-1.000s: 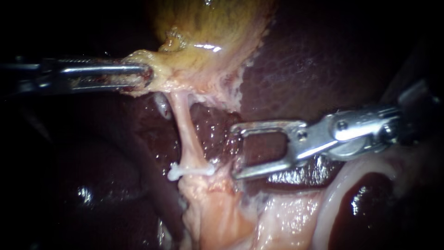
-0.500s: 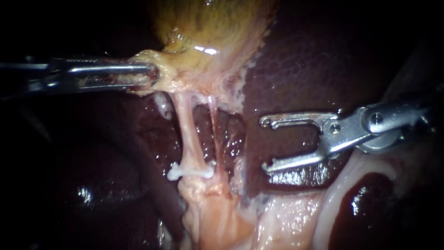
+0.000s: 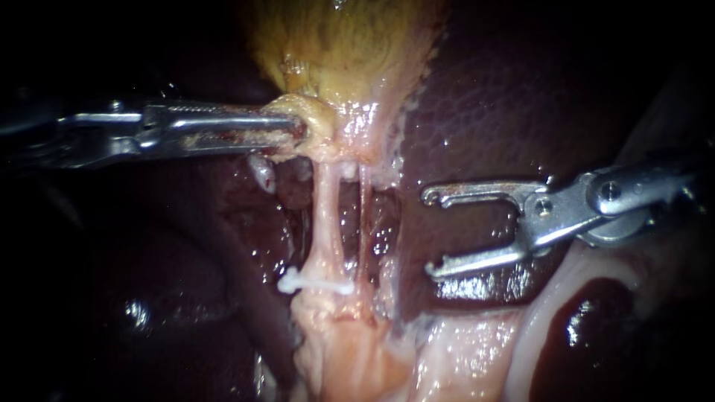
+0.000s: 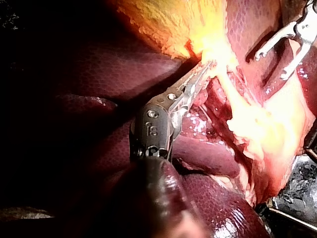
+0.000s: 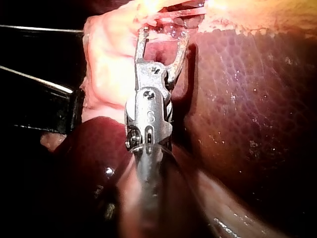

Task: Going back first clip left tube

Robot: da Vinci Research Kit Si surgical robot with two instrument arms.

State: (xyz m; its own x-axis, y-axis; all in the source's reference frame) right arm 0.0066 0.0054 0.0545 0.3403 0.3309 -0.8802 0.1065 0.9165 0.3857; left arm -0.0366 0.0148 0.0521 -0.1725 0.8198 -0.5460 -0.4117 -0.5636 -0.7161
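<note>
White and thin, the clip (image 3: 316, 284) sits across the lower end of the left tube (image 3: 326, 216), which is drawn taut up to the gallbladder (image 3: 342, 45). Just beside it runs the thinner right tube (image 3: 363, 223), bare of any clip. The right instrument (image 3: 428, 232) hangs apart from both tubes, over the liver (image 3: 484, 112). Its claw is spread wide and empty, with the hooked tips facing the tubes. The left instrument (image 3: 294, 126) has its claw pinching the gallbladder's lower edge, and this holds the tubes tight. The chief danger, as I judge it, is any sideways drift of the open claw. A hooked tip could catch the thin right tube and tear it, or knock the clip askew. A dip could score the liver's wet surface beneath. A harder pull from the left instrument might overstretch the clipped tube or rip the tissue it grips, letting everything go slack at once.
</note>
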